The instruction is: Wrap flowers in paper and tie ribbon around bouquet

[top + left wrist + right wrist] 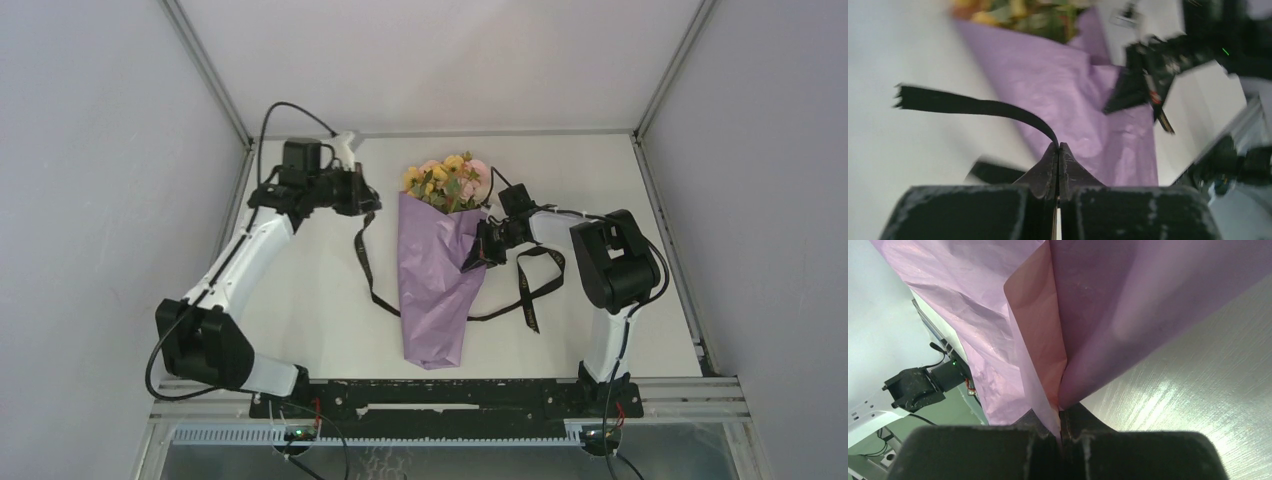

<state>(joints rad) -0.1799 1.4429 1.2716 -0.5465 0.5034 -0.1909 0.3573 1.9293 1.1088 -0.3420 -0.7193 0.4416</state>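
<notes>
wrapping: had flowers (447,180) inside paper (432,290) already. pinched ribbon (973,106) in left gripper (1058,146), paper in right gripper (1062,412); tying not yet done.

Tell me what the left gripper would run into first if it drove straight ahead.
Most likely the lilac paper. The left gripper, shut on the ribbon, points at the wrapped side just below the flowers. Depth is hard to judge, so treat this as a guess.
</notes>
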